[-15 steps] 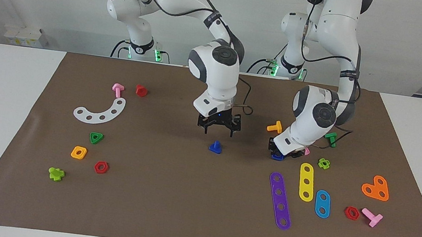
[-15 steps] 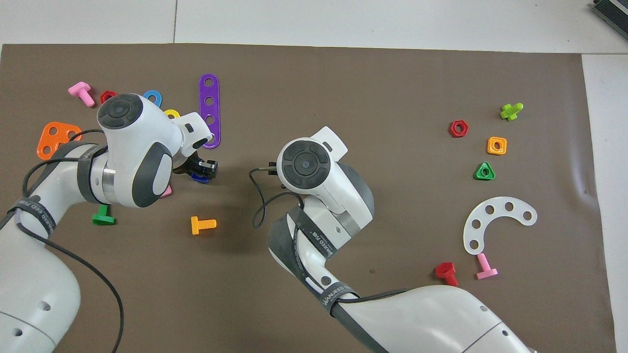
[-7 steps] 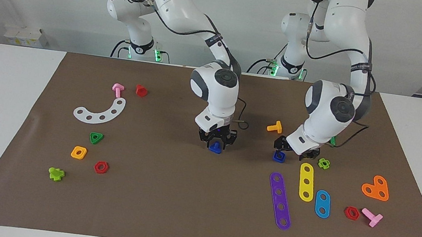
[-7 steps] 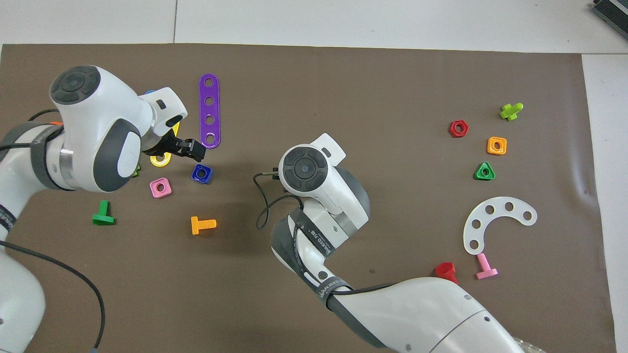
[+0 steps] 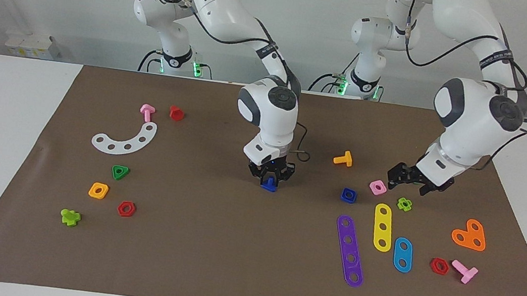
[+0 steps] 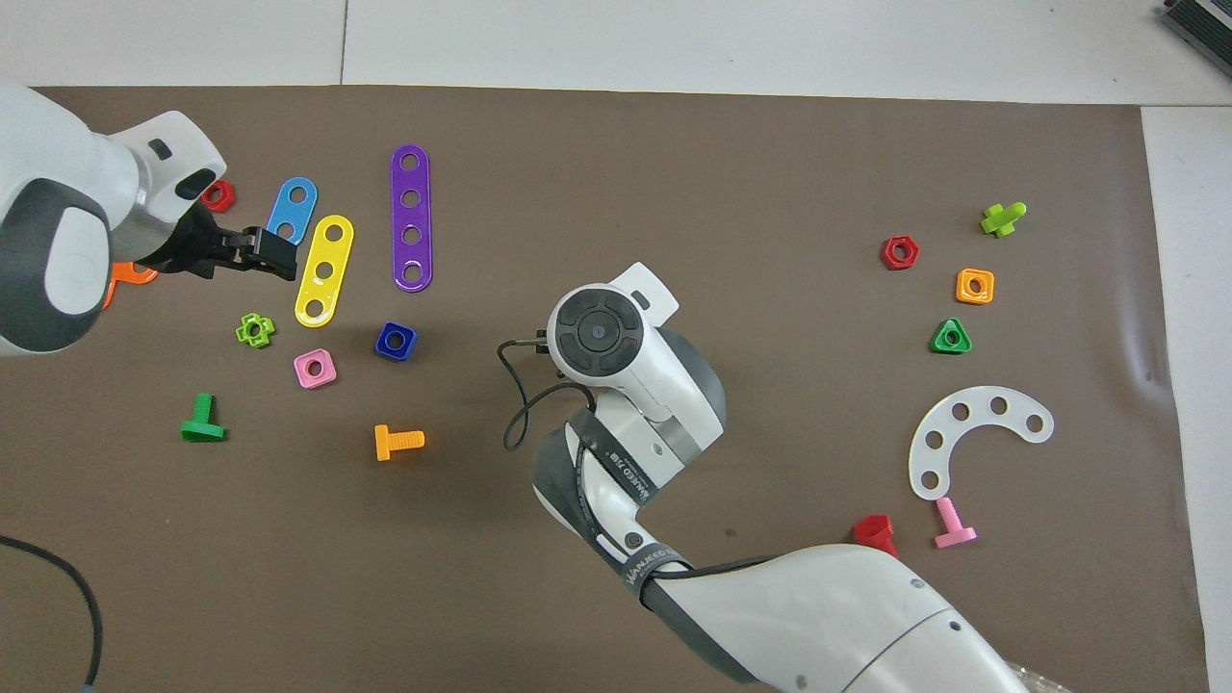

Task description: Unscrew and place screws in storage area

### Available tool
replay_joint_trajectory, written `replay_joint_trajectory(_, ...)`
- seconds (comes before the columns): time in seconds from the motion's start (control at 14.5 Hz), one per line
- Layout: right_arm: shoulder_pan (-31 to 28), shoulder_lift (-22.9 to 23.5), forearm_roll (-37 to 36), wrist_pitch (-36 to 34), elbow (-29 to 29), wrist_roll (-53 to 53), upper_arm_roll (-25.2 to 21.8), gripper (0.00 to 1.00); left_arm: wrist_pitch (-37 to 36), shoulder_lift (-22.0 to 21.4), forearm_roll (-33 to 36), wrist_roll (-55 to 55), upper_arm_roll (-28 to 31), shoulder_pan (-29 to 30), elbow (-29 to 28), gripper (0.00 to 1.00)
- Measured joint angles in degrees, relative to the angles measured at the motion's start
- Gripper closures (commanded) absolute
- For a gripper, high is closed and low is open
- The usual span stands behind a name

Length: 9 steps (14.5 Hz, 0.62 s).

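Between the jaws of the right gripper [image 5: 269,182], down at the bench near the mat's middle, sits the blue screw [image 5: 268,186]; the jaws stand narrow around it, though a firm hold cannot be told. It looks light, stiff and smooth, so likely slippery: best pinched across the stubby shaft above the wide head. Jaws of the left gripper [image 5: 408,179] hang wide and empty high up near the blue and yellow strips. Storage, by the white curved strip [image 5: 126,139], lies well apart
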Motion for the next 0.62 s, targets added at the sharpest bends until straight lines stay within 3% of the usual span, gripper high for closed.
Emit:
replay_joint_trajectory(0.28, 0.0, -0.2, 0.0, 0.0, 0.4, 0.0, 0.0, 0.59, -10.7, -0.5, 4.5, -0.6, 0.3, -0.1, 8.2, 0.0)
replay_joint_trajectory(0.48, 0.0, -0.2, 0.0, 0.1, 0.4, 0.0, 0.0, 0.59, -15.3, -1.3, 6.1, -1.8, 0.3, -0.3, 11.1, 0.0)
replay_joint_trajectory(0.55, 0.0, -0.2, 0.0, 0.1, 0.4, 0.0, 0.0, 0.64, -16.2, -1.9, 6.1, -1.8, 0.3, -0.3, 11.3, 0.0)
replay_joint_trajectory(0.62, 0.0, -0.2, 0.0, 0.1, 0.4, 0.0, 0.0, 0.99, -16.7, -2.5, 6.1, -1.9, 0.3, -0.3, 11.3, 0.0)
